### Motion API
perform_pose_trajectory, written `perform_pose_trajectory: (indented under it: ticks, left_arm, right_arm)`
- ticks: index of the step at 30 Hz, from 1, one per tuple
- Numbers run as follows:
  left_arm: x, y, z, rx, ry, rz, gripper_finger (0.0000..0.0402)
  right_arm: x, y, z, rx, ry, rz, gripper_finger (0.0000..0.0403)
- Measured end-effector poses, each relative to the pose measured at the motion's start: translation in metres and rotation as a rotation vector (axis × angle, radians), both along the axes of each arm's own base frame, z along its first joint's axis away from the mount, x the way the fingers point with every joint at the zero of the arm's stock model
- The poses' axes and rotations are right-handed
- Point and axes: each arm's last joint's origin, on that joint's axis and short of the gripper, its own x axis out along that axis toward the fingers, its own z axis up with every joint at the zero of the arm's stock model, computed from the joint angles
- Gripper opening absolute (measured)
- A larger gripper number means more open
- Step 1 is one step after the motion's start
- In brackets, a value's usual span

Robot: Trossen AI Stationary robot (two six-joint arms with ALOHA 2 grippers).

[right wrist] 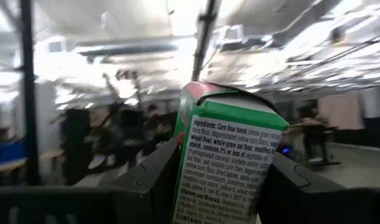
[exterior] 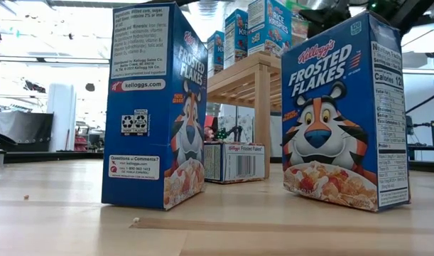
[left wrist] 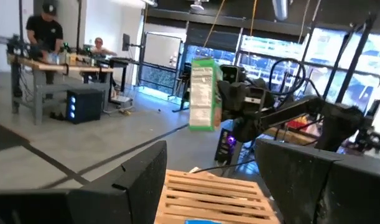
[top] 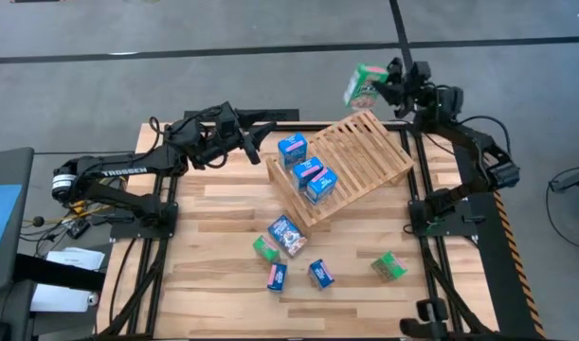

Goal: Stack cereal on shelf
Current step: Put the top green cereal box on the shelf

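The shelf [top: 351, 161], a slatted light-wood rack, stands tilted at the table's middle far side with three blue cereal boxes [top: 308, 172] on its left part. My right gripper [top: 382, 90] is shut on a green cereal box [top: 363, 85], high above the rack's far right corner. The left wrist view also shows this box [left wrist: 202, 93]. My left gripper [top: 254, 142] is open and holds nothing, raised beside the rack's left end. Several more cereal boxes, blue [top: 287, 234] and green [top: 389, 267], rest on the planks nearer the front. My right gripper pinches the green box between its two fingers [right wrist: 146, 180], one on each of two opposite faces. The printed narrow side [right wrist: 227, 168] faces the wrist camera. The fingers come roughly level from the table's right. The box is lifted clear and stands nearly upright, its top [right wrist: 230, 99] above the fingers.
In the low view two blue Frosted Flakes boxes stand upright [exterior: 149, 107] [exterior: 344, 114] and one lies flat [exterior: 234, 162] before the rack's leg [exterior: 263, 114]. The rack's right part [top: 379, 152] is bare slats. People are at a bench [left wrist: 46, 37] in the room beyond.
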Motion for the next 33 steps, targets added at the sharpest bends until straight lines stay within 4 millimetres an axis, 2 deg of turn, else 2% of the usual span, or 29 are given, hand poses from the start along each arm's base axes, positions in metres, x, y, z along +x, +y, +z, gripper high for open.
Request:
perform_pose_trajectory:
  ticks: [6,14,18,25,33]
  left_arm:
    - [-0.001,0.004,0.0,0.063,0.029,-0.06,0.0233]
    - [-0.004,0.021,-0.002,-0.015,0.001,-0.032,0.0233]
    - [-0.005,0.023,-0.002,-0.019,-0.003,-0.018,0.0233]
    - [-0.005,0.024,-0.002,-0.031,-0.001,0.016,0.0233]
    - [-0.005,0.024,-0.004,-0.037,0.014,0.021,0.0233]
  right_arm:
    - [0.022,0.008,-0.006,-0.118,0.069,0.094,0.0193]
    - [0.06,0.0,-0.04,-0.151,0.119,0.168,0.0193]
    - [0.07,-0.003,-0.05,-0.163,0.142,0.229,0.0193]
    - [0.1,-0.01,-0.067,-0.169,0.166,0.316,0.0193]
    - [0.111,-0.026,-0.083,-0.148,0.204,0.344,0.0193]
